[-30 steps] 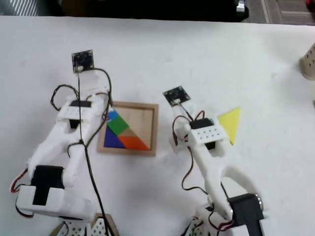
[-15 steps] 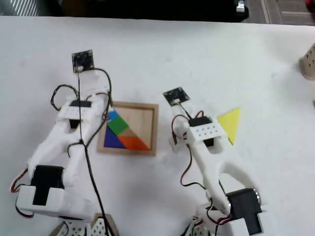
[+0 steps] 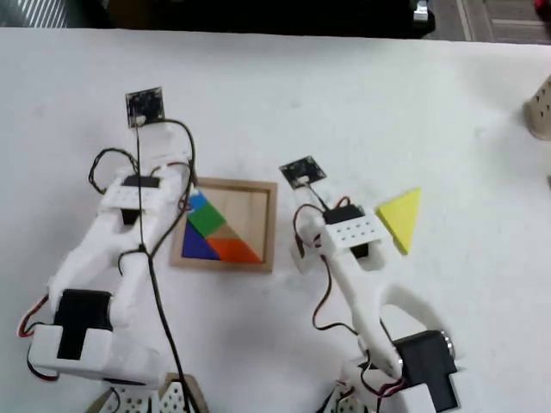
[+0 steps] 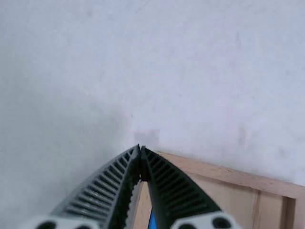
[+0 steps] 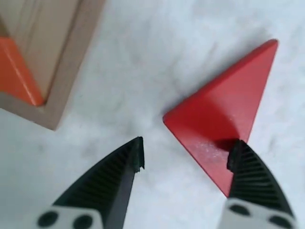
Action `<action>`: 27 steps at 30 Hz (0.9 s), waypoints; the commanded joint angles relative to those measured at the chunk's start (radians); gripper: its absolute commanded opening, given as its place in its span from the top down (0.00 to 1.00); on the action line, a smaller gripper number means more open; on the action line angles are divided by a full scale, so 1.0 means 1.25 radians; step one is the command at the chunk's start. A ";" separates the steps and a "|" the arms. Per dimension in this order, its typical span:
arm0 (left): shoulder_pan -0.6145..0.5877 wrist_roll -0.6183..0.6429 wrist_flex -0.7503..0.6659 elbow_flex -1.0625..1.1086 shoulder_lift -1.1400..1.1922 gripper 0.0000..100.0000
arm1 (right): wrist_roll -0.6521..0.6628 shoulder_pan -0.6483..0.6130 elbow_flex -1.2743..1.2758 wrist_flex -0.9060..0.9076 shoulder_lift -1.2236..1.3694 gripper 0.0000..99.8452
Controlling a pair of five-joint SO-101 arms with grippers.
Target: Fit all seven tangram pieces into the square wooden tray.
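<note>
Just off the right side of the tray (image 3: 269,225), near the middle of the table (image 3: 284,103), the red triangle (image 5: 224,109) lies flat. My right gripper (image 5: 187,153) hangs over it, released and spread wide with nothing in it. The relation that matters is how the piece sits in that gap. Its long edge runs under one of my fingertips (image 5: 237,155), on the side away from the tray. Its square corner points back toward the tray and ends about midway across the opening. My other fingertip stands over bare table on the tray's side, apart from the piece. I cannot tell how high I am above it.

As I judge it, a straight close would press a corner against the long edge. That is a poor hold and could spin the triangle, so I would first turn the wrist to catch two flatter sides. The tray's near right corner, with the orange piece (image 5: 16,71) in it, is close by, and the bare wood lies along the tray's far and right parts. The carry is therefore short and goes leftward.

My left gripper (image 4: 140,160) is clenched on nothing at the tray's far left corner, across the tray from the red triangle, so the right arm is plainly the nearer one. The yellow triangle (image 3: 401,217) waits on the table just right of my right arm.
</note>
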 commanded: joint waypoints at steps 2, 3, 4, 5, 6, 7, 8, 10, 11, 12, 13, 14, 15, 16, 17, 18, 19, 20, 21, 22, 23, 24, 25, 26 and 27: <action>-0.007 -0.009 -0.015 -0.043 -0.004 0.98 | -0.010 -0.007 -0.009 -0.060 -0.031 0.72; -0.007 -0.009 -0.015 -0.042 -0.004 0.98 | -0.010 -0.007 -0.001 -0.071 -0.029 0.72; -0.008 -0.009 -0.015 -0.042 -0.004 0.98 | -0.010 -0.006 0.000 -0.075 -0.023 0.72; -0.008 -0.009 -0.015 -0.042 -0.004 0.98 | -0.009 -0.002 0.000 -0.078 -0.015 0.72; -0.009 -0.009 -0.015 -0.041 -0.004 0.98 | -0.009 -0.001 -0.002 -0.079 -0.006 0.72; -0.009 -0.009 -0.014 -0.041 -0.004 0.98 | -0.009 -0.001 -0.011 -0.077 0.004 0.72; -0.009 -0.009 -0.012 -0.041 -0.004 0.98 | -0.009 -0.001 -0.018 -0.074 0.015 0.72; -0.009 -0.009 -0.010 -0.041 -0.004 0.98 | -0.009 0.001 -0.037 -0.061 0.042 0.72; -0.010 -0.009 -0.010 -0.041 -0.004 0.98 | -0.009 0.001 -0.052 -0.050 0.056 0.72; -0.010 -0.009 -0.010 -0.041 -0.004 0.98 | -0.009 0.001 -0.064 -0.039 0.071 0.72; -0.010 -0.009 -0.010 -0.041 -0.004 0.98 | -0.009 0.001 -0.077 -0.030 0.085 0.72; -0.010 -0.009 -0.009 -0.039 -0.004 0.98 | -0.009 0.004 -0.090 -0.023 0.099 0.72; -0.010 -0.009 -0.009 -0.039 -0.004 0.98 | -0.009 0.012 -0.101 -0.019 0.111 0.72; -0.010 -0.009 -0.009 -0.039 -0.004 0.98 | -0.009 0.018 -0.113 -0.013 0.123 0.72; -0.010 -0.009 -0.009 -0.039 -0.004 0.98 | -0.010 0.023 -0.126 -0.004 0.136 0.72; -0.010 -0.009 -0.009 -0.039 -0.004 0.98 | -0.010 0.031 -0.137 0.001 0.147 0.73; -0.010 -0.009 -0.009 -0.039 -0.004 0.98 | -0.010 0.046 -0.147 0.004 0.158 0.74; -0.010 -0.009 -0.007 -0.039 -0.004 0.98 | -0.009 0.064 -0.156 0.010 0.166 0.77; -0.010 -0.009 -0.007 -0.039 -0.004 0.98 | -0.007 0.083 -0.167 0.013 0.176 0.80; -0.010 -0.009 -0.007 -0.039 -0.004 0.98 | -0.006 0.102 -0.177 0.018 0.184 0.82; -0.010 -0.009 -0.007 -0.039 -0.004 0.98 | 0.007 0.117 -0.184 0.021 0.190 0.84; -0.010 -0.009 -0.007 -0.039 -0.004 0.98 | 0.034 0.126 -0.190 0.024 0.196 0.86; -0.010 -0.009 -0.007 -0.039 -0.004 0.98 | 0.058 0.131 -0.194 0.026 0.201 0.87; -0.010 -0.009 -0.007 -0.039 -0.004 0.98 | 0.072 0.131 -0.195 0.031 0.202 0.87; -0.010 -0.009 -0.007 -0.039 -0.004 0.98 | 0.072 0.128 -0.195 0.034 0.202 0.86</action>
